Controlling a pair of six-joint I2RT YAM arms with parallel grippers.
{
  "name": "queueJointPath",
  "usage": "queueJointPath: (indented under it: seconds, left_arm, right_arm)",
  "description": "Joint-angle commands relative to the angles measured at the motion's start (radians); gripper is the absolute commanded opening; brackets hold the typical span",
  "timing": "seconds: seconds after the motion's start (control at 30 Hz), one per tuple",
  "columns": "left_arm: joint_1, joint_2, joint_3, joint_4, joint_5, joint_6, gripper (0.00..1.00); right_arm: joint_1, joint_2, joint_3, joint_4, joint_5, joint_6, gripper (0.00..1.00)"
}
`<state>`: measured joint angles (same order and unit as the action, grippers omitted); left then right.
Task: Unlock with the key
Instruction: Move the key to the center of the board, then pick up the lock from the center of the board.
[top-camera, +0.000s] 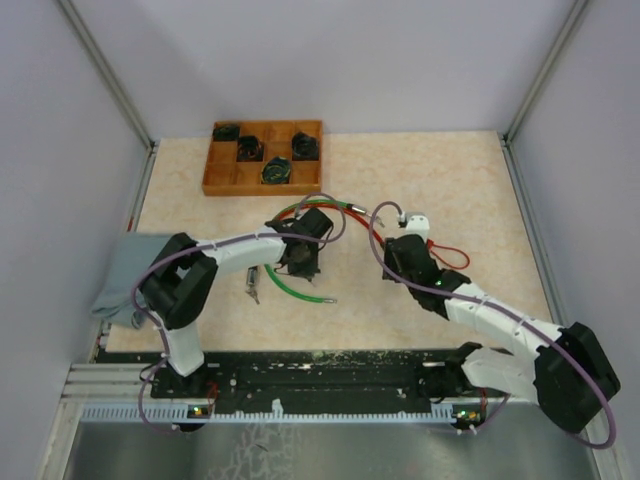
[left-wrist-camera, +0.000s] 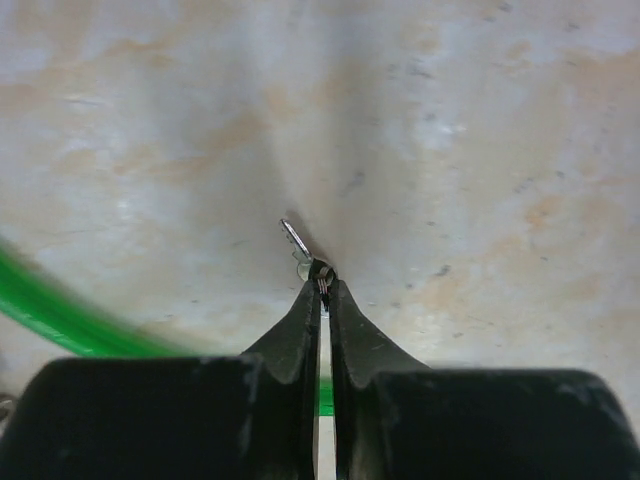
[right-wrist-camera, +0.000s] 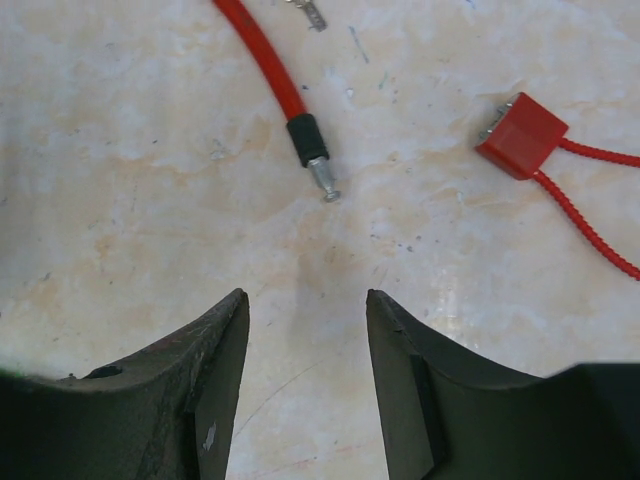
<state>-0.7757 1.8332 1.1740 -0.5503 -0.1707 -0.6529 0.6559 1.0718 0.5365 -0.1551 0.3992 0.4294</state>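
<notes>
Small silver metal key (left-wrist-camera: 296, 243): lower part hidden between black fingertips (left-wrist-camera: 298, 330). Green cable (left-wrist-camera: 60, 315): blurred, cut off at left edge.

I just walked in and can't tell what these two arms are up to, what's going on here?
The left gripper is shut on a small metal key, low over the table next to a green cable. The right gripper hangs open and empty above the loose end of a red cable, with a separate small red lock lying close by. The key is not in a lock yet.
</notes>
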Motion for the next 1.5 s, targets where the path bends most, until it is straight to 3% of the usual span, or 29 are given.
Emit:
queueJointPath:
  seconds: [0.0, 0.27, 0.57, 0.77, 0.97, 1.13, 1.47]
  left_arm:
    - [-0.071, 0.074, 0.013, 0.037, 0.119, -0.015, 0.08]
    - [-0.187, 0.091, 0.081, 0.081, 0.185, -0.051, 0.13]
    - [-0.177, -0.06, 0.0, 0.139, 0.157, -0.044, 0.53]
    - [-0.102, -0.17, -0.093, 0.178, 0.16, -0.028, 0.63]
    - [0.029, -0.282, -0.26, 0.341, 0.323, -0.011, 0.66]
    - [0.107, -0.324, -0.319, 0.378, 0.379, 0.008, 0.67]
    - [0.218, -0.383, -0.413, 0.474, 0.514, 0.027, 0.67]
  right_arm:
    - [-0.082, -0.027, 0.022, -0.011, 0.016, -0.02, 0.51]
    - [-0.292, 0.036, 0.045, -0.005, -0.105, -0.038, 0.53]
    - [-0.432, 0.243, 0.172, 0.029, -0.136, -0.049, 0.59]
    - [-0.458, 0.365, 0.251, 0.055, -0.116, -0.06, 0.58]
    - [-0.484, 0.461, 0.299, 0.062, -0.114, -0.06, 0.55]
    - [-0.486, 0.539, 0.335, 0.034, -0.139, -0.065, 0.51]
    - [-0.484, 0.42, 0.351, -0.034, -0.169, -0.139, 0.23]
